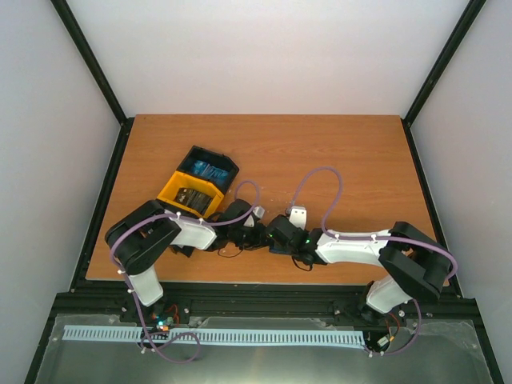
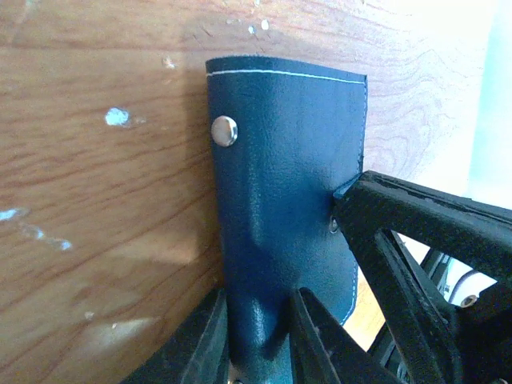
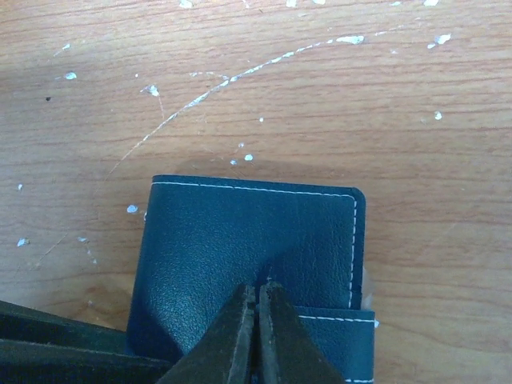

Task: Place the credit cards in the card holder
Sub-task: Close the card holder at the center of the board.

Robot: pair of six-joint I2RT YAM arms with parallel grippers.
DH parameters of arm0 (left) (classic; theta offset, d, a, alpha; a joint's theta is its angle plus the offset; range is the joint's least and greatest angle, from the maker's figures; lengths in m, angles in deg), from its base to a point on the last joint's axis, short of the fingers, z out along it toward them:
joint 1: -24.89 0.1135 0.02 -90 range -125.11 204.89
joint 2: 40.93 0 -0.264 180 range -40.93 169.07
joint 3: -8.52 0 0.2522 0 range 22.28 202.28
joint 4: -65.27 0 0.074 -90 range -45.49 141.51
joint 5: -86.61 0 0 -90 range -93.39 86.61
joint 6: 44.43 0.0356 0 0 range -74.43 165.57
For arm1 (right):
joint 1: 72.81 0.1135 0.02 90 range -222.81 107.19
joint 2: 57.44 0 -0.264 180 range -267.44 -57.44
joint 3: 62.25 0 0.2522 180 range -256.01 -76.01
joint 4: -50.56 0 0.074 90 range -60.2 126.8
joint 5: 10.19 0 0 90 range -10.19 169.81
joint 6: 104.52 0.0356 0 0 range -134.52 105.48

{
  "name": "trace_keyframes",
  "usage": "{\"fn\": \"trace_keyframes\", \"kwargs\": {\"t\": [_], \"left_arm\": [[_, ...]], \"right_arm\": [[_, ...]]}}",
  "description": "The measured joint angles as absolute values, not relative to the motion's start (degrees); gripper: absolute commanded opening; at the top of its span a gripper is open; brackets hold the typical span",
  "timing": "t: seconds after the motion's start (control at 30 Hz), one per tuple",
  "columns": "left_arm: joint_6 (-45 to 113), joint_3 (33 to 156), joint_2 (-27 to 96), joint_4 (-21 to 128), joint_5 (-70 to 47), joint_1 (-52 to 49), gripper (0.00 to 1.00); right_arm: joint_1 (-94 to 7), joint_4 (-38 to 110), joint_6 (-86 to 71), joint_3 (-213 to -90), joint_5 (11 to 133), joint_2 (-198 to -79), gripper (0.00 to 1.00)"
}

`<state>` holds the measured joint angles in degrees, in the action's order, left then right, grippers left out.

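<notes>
Two tools [image 2: 258, 340] [image 3: 258, 292] grip one card holder [image 3: 240, 232].

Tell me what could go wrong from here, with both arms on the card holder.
1. The card holder is buckled where the left jaws pinch it. If the right jaws pull its edge, it may slip out instead of opening.
2. The two sets of jaws work close together on it, so they could collide.
3. The credit cards sit in the bin tray while both jaws look occupied, so nothing is free to fetch one.
</notes>
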<state>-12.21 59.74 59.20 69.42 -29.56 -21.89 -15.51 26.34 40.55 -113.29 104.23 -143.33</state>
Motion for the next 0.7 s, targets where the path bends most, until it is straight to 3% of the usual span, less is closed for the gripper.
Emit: {"fn": "trace_keyframes", "kwargs": {"t": [0.7], "left_arm": [[-12.5,60.2,60.0,69.3,-29.5,-21.9,0.16]], "right_arm": [[-14.7,39.1,48.5,-106.6,105.6,-143.0,0.03]]}}
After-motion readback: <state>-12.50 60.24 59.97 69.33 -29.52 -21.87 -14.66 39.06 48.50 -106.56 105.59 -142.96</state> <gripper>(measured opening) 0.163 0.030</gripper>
